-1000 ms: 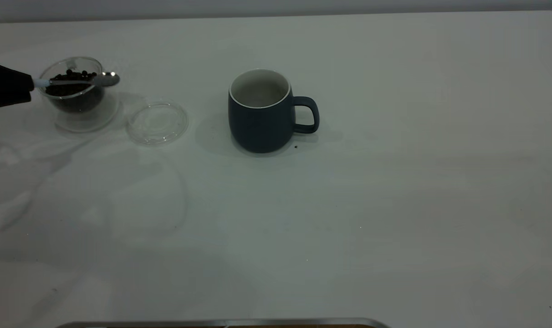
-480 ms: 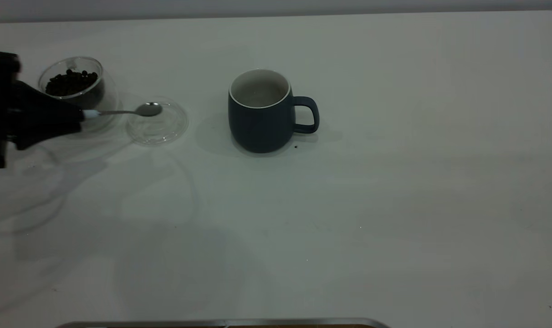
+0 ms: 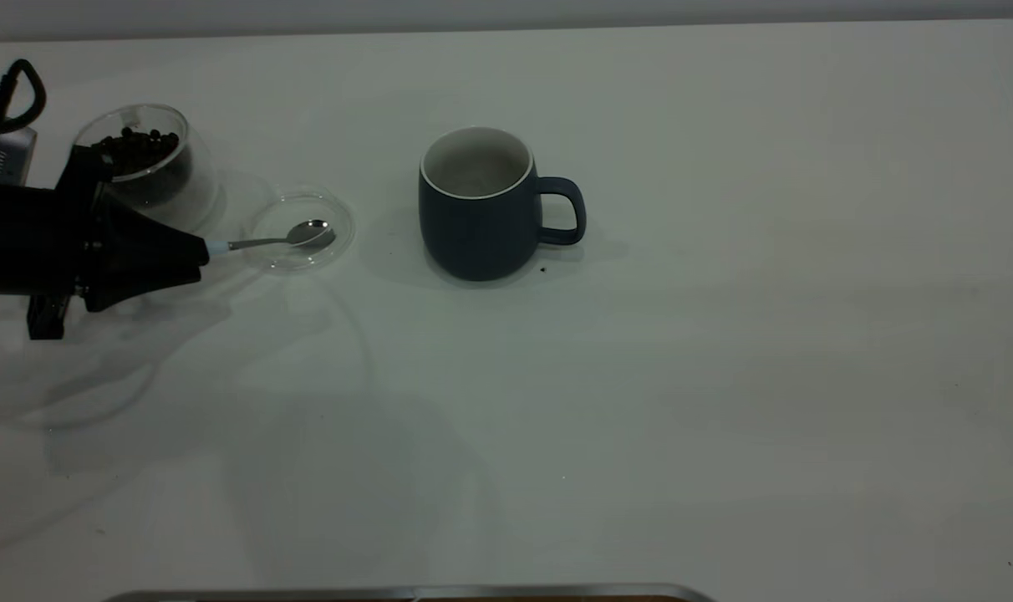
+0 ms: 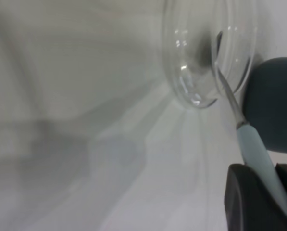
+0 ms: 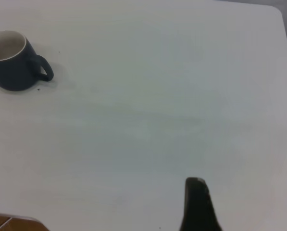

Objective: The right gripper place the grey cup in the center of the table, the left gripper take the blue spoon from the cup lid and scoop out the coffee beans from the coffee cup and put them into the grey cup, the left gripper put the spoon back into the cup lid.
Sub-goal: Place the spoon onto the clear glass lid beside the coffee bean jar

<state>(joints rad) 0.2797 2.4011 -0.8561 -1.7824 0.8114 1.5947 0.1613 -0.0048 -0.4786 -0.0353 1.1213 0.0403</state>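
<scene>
Gripping the blue spoon (image 3: 266, 241) by its pale handle, the left gripper (image 3: 195, 253) rests its metal bowl inside the cup lid (image 3: 299, 232) on the table (image 3: 724, 351). Behind stands the coffee cup (image 3: 143, 163) of coffee beans (image 3: 134, 148); the grey cup (image 3: 481, 205), unmarked, sits centre. The right gripper (image 5: 197, 207) is open

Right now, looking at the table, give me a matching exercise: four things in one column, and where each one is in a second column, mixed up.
Things:
1. blue spoon
2. coffee beans
3. grey cup
4. left gripper

Places:
A. near the table's middle, standing alone
B. inside the coffee cup
C. bowl resting in the cup lid
D. closed on a pale blue handle

Pairs: 1-C, 2-B, 3-A, 4-D
</scene>
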